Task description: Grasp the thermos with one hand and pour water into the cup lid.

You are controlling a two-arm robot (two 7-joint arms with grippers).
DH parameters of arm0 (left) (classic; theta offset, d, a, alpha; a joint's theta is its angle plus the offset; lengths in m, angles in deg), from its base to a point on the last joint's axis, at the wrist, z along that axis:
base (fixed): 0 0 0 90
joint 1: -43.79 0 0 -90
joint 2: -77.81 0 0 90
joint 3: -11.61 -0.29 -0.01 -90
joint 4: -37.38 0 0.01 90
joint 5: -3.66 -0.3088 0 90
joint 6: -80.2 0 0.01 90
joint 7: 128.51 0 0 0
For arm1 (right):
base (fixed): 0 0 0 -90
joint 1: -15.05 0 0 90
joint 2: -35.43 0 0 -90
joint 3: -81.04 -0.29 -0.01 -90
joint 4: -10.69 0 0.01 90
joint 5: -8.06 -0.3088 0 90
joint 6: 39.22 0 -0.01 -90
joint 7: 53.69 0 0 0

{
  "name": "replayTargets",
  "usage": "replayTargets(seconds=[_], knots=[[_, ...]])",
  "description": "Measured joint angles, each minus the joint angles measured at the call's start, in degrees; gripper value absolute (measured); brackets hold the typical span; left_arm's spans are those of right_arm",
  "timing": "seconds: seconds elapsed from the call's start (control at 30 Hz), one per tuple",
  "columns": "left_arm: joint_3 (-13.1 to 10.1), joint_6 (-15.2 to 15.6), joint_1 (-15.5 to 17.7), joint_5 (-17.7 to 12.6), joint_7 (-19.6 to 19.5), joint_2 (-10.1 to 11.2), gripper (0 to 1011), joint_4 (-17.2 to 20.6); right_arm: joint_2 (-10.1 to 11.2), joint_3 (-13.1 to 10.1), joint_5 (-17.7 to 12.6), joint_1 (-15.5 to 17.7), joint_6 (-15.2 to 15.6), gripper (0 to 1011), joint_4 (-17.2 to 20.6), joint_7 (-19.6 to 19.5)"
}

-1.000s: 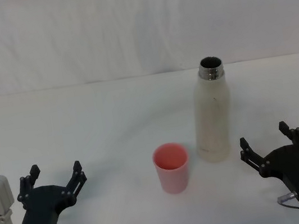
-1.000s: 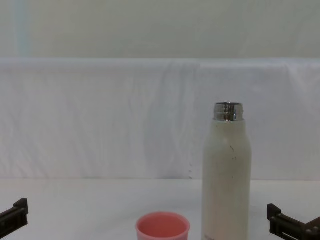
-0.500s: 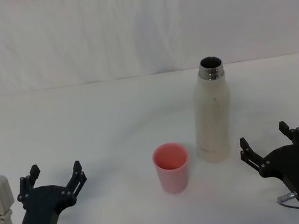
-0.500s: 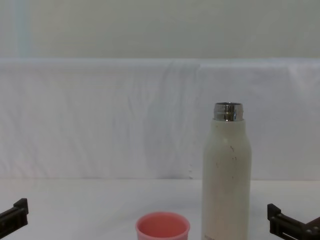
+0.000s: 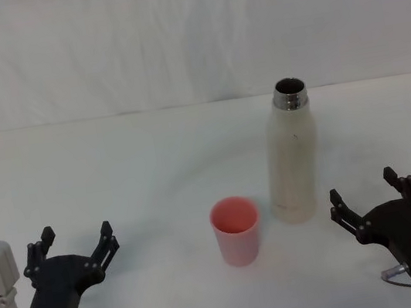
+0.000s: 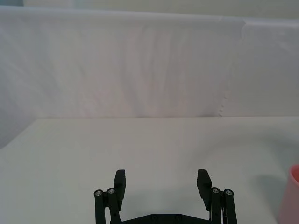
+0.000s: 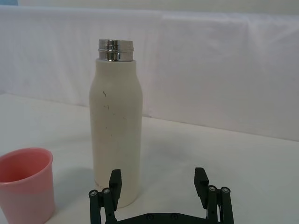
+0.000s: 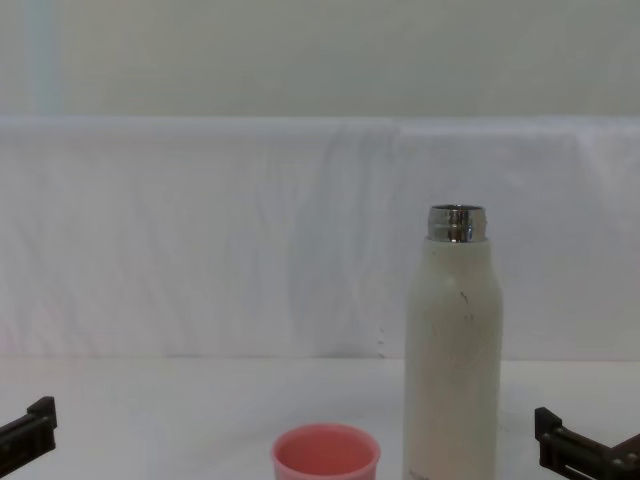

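Note:
The cream-white thermos (image 5: pixel 292 155) stands upright and uncapped on the white table, right of centre; it also rises in the chest view (image 8: pixel 452 350) and the right wrist view (image 7: pixel 116 140). The pink cup lid (image 5: pixel 237 230) sits upright just left of and nearer than the thermos, also seen as the cup lid (image 8: pixel 326 453) (image 7: pixel 24 184) (image 6: pixel 293 196). My right gripper (image 5: pixel 369 198) hangs open near the front right, short of the thermos, its fingers (image 7: pixel 201 182) apart with nothing between. At the front left my left gripper (image 5: pixel 76 242) is open and empty, its fingertips (image 6: pixel 204 179) wide.
The white table (image 5: pixel 115 176) stretches wide to the left and behind the thermos. A white cloth backdrop (image 5: pixel 171 34) closes off the far edge.

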Motion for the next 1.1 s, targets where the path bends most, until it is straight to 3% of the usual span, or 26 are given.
replayTargets(seconds=[0.53, 1.1], knots=[[0.0, 0.0, 0.0, 0.0, 0.0, 0.0, 1001, 0.0, -0.1, -0.1, 0.0, 0.0, 0.0, 1003, 0.0, 0.1], [0.0, 0.0, 0.0, 0.0, 0.0, 0.0, 1001, 0.0, -1.7, -2.5, -2.5, -1.0, 5.5, 1003, 1.6, 7.0]])
